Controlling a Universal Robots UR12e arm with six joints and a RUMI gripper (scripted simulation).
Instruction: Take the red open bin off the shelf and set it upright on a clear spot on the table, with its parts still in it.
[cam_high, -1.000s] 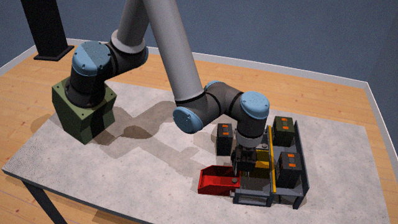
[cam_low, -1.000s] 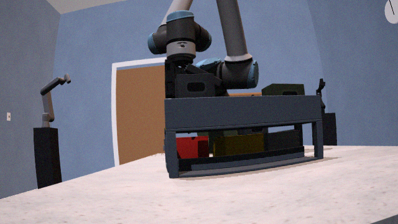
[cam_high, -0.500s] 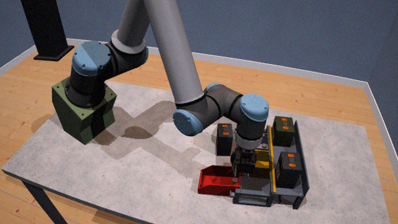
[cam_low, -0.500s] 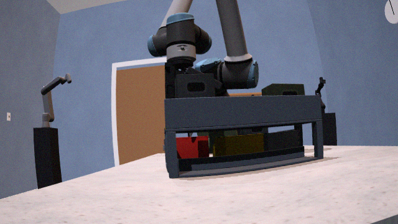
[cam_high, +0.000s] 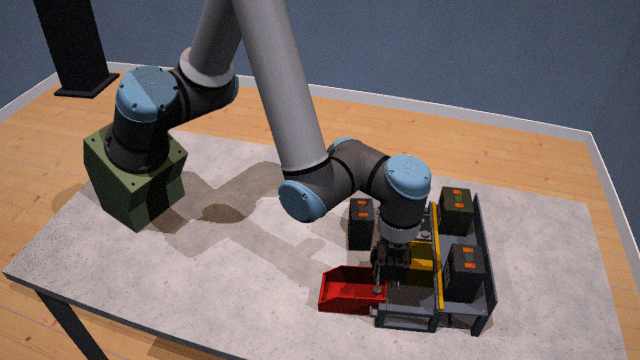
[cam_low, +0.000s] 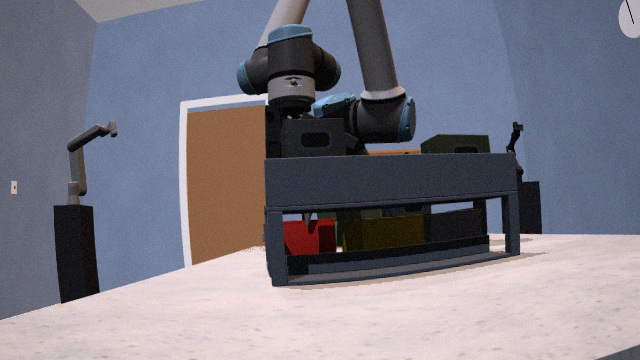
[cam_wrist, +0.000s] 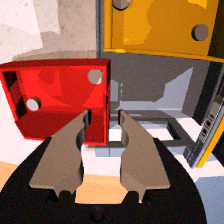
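Hovers, with gripper fingers narrowly parted and gripping nothing, at the shelf-end wall of the red open bin. Extends mostly left of the fingertips in the wrist view, beyond the shelf. Looks light, stiff and smooth, perhaps slippery. Calls for a square pinch on that thin wall, then a level lift, lest loose round parts slide and tip the far end.
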